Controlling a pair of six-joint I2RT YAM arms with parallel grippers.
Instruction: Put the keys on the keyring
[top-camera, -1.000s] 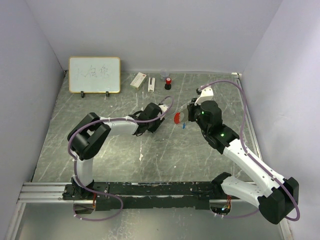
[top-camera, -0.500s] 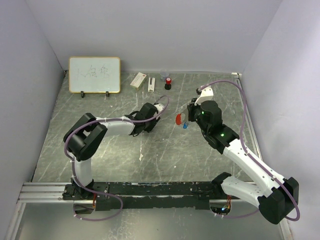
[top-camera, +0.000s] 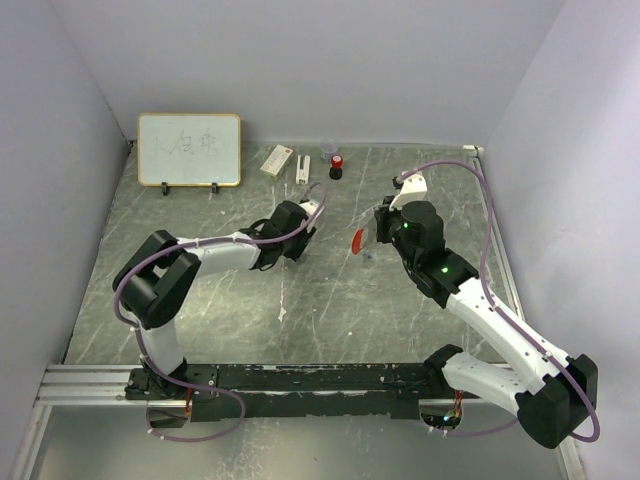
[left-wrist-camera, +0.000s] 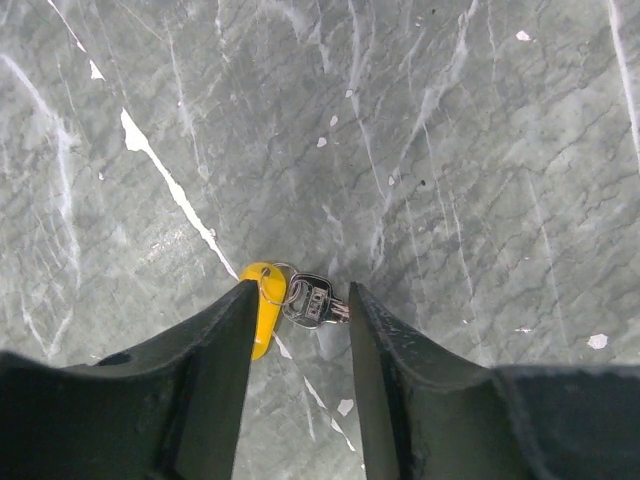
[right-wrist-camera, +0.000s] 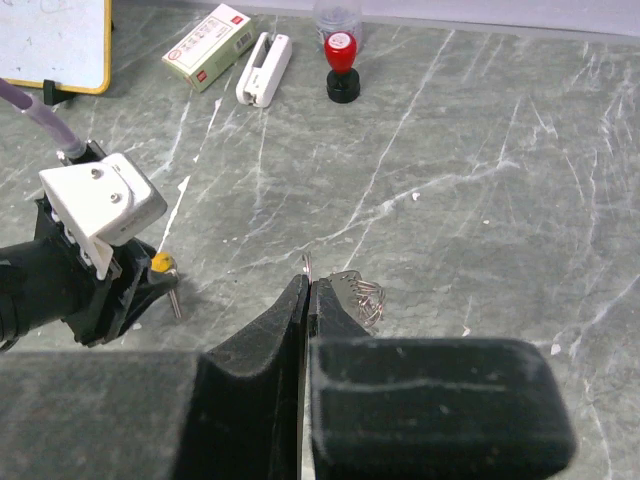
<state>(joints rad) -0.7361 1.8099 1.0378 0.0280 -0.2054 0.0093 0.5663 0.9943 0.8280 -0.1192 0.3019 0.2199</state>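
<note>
Arms: left arm (top-camera: 225, 248) lower left of top view + right arm (top-camera: 490, 315) lower right = 2. 1 gripper each: left gripper (left-wrist-camera: 300, 292), right gripper (right-wrist-camera: 306, 285) = 2. Low centre of left wrist view: 1 yellow key (left-wrist-camera: 268, 315) tag + 1 dark metal key (left-wrist-camera: 312, 300) = 2. 1 keyring (top-camera: 357, 241) mid-frame in top view, w/ 1 red tag (top-camera: 357, 243) & 1 thin silvery chain (right-wrist-camera: 368, 297). Upper part of top view, 1 each: whiteboard (top-camera: 189, 149), white box (top-camera: 277, 160) w/ red mark, white clip-like piece (top-camera: 303, 167), red-and-black cylinder (top-camera: 337, 166). 1 clear jar (right-wrist-camera: 340, 15) at top edge of right wrist view. 1 table (top-camera: 330, 310).
</note>
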